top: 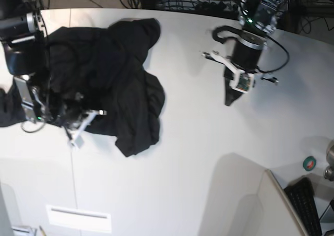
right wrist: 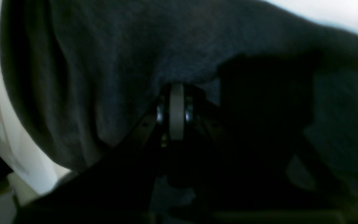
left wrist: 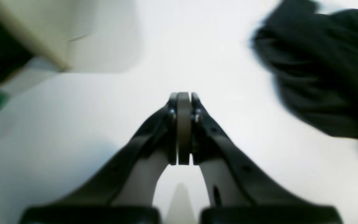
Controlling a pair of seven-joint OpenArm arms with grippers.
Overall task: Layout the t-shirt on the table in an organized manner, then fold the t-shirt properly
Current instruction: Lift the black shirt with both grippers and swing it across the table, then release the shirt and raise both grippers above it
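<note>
So on the far left of the base view the right gripper [top: 78, 122] is sitting at the near-left edge of the shirt [top: 112, 79], which is lying in a crumpled black heap on the left part of the table [top: 198, 152], no print showing. In the right wrist view the fingers [right wrist: 176, 112] are pressing flat together with dark cloth bunched all around and over the tip, but it's so dim there I can't tell whether any fabric is actually pinched between them. Moving right, a long stretch of bare white top is separating the shirt from the left gripper [top: 228, 99], which is hanging well apart from the cloth with its tip pointing down at the surface. Its jaws are closed up tight on nothing in the left wrist view [left wrist: 183, 127], with the shirt [left wrist: 322, 68] blurry up in the top right corner. Over at the far right edge a small green and red round thing [top: 310, 163] is sitting beside a keyboard [top: 305, 207].
</note>
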